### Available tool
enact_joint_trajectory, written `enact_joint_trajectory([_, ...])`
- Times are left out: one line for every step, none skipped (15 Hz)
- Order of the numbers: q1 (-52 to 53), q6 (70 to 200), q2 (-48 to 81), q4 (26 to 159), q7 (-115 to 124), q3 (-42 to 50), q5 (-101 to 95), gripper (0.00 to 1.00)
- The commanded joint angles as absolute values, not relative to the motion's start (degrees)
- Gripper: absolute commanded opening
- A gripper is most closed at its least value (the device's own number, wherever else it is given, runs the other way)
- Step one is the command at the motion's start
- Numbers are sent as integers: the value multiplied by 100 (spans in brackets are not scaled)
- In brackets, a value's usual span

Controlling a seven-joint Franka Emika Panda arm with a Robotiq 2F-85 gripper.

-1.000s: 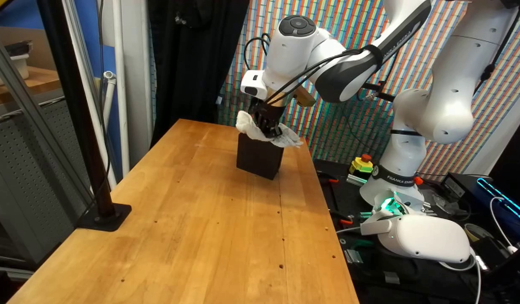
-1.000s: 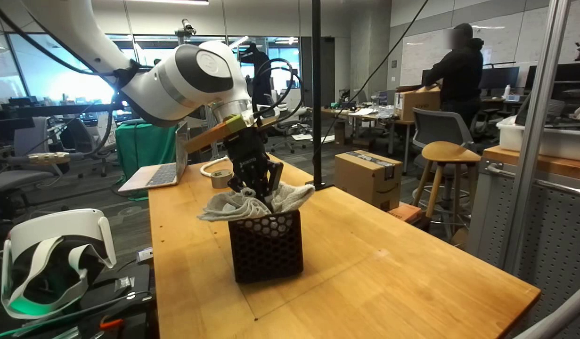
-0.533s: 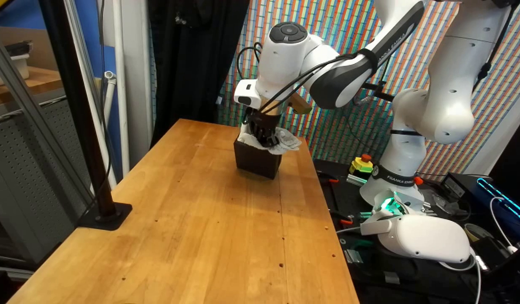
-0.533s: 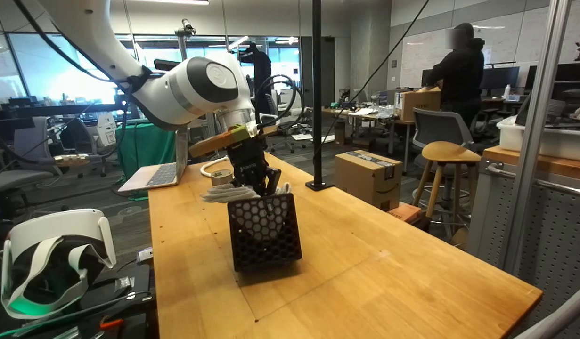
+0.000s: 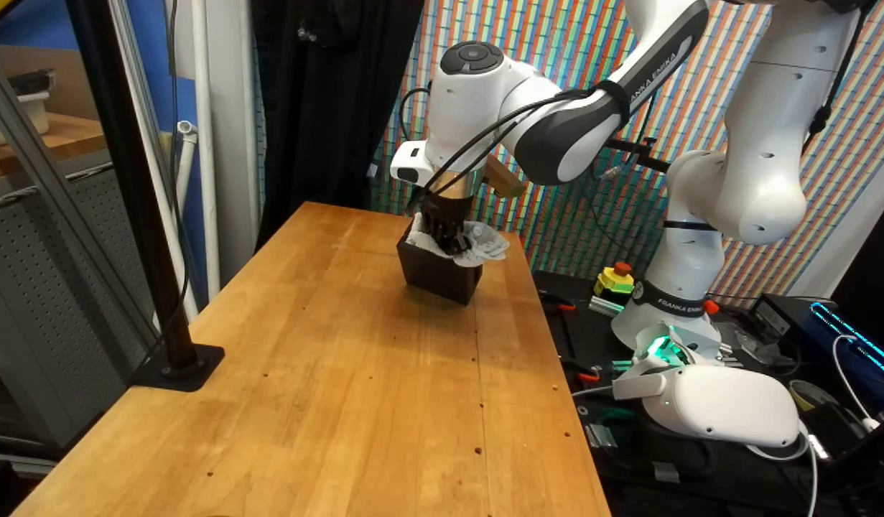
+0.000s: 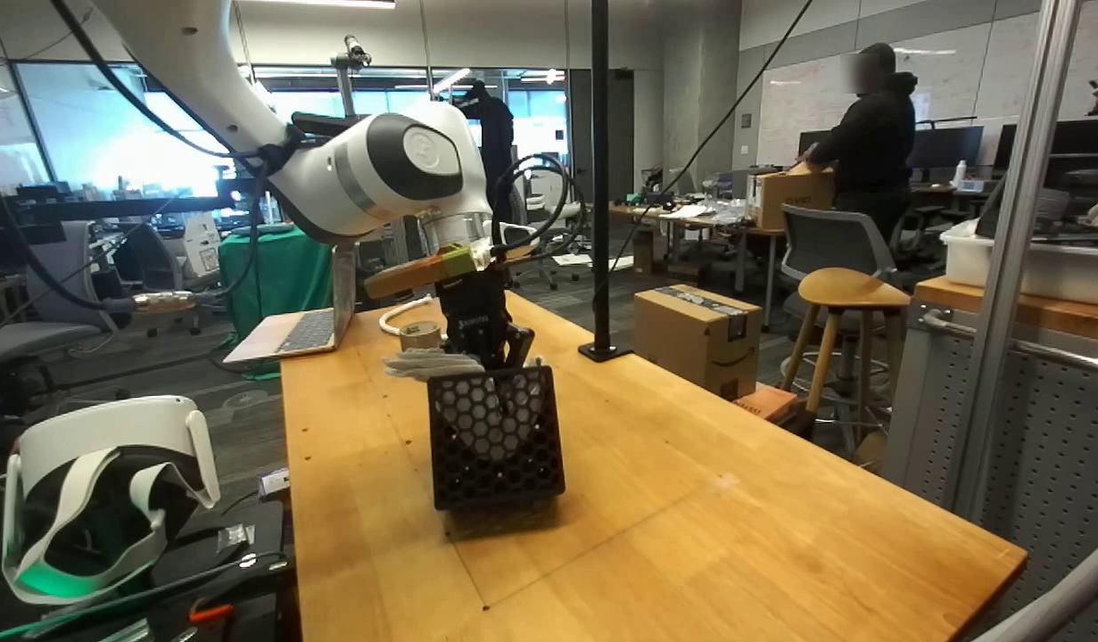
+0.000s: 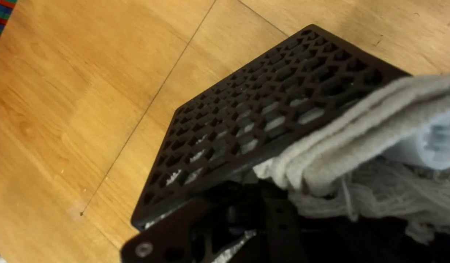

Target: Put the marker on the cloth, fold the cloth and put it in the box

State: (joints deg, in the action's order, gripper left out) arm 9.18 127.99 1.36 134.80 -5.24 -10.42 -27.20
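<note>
One side of box (image 5: 442, 276) had lifted off desk (image 5: 341, 359) near robot-side edge; cloth (image 5: 486, 243) had sunk deeper, flap overhanging, likely marker (image 7: 435, 146) in folds. Your hand (image 5: 455, 244) was narrow, cloth grip unclear. Stowing seemed nearly done, toppling possible.

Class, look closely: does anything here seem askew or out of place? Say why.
Yes, the box looks tipped: in an exterior view its near bottom edge seems raised off the table instead of sitting flat. The cloth is only partly inside, one end sticking out.
</note>
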Motion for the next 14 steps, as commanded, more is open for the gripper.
enact_joint_trajectory([873,13001,658,13511,-522,-942,-2190,6])
enact_joint_trajectory([857,13026,655,13502,-557,-921,-2025,6])
enact_joint_trajectory([839,13058,621,13499,-588,-900,-1829,6])
enact_joint_trajectory([817,13136,587,13510,-657,-876,-1610,6])
enact_joint_trajectory([787,13226,512,13526,-819,-850,-1345,6])
enact_joint_trajectory([753,13295,466,13528,-983,-819,-1089,7])
enact_joint_trajectory([709,13332,416,13511,-1162,-777,-819,6])
enact_joint_trajectory([657,13329,365,13485,-1343,-731,-527,6])
enact_joint_trajectory([609,13332,333,13473,-1525,-689,-209,6])
enact_joint_trajectory([571,13368,314,13478,-1666,-656,126,6])
enact_joint_trajectory([542,13408,296,13488,-1805,-638,498,6])
enact_joint_trajectory([527,13506,272,13527,-1890,-638,869,6])
enact_joint_trajectory([530,13665,214,13609,-1997,-663,1272,6])
enact_joint_trajectory([544,13855,167,13692,-2100,-694,1680,6])
